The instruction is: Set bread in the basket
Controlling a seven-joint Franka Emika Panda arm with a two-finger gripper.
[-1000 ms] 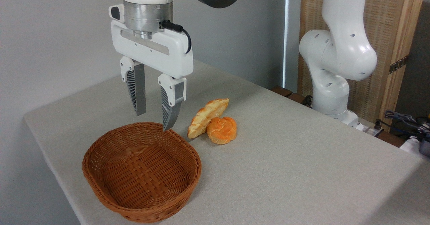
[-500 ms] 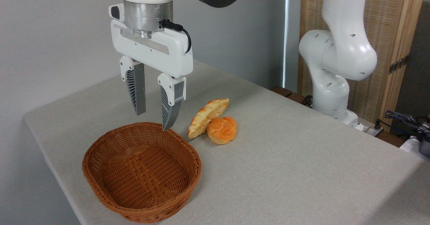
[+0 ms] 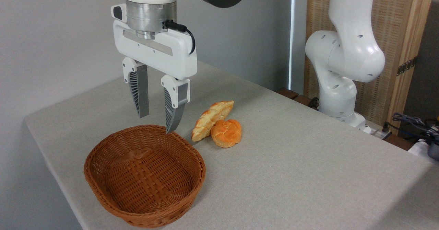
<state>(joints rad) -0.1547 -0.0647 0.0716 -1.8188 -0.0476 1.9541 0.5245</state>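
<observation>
Nothing has moved since a moment ago: the claw [image 3: 156, 123] still hangs open and empty over the back of the basket [image 3: 103, 188], and the bread [image 3: 210, 118] lies on the table [image 3: 308, 175] beside the basket, touching the bun [image 3: 226, 133], so the job has not started.

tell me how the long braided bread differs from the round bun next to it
The bread is elongated with tapered ends; the bun is round and knotted. The bread is pale golden-yellow; the bun is deeper orange. The bread lies farther back, the bun nearer the camera against its side. Both rest on the table, outside the basket.
</observation>
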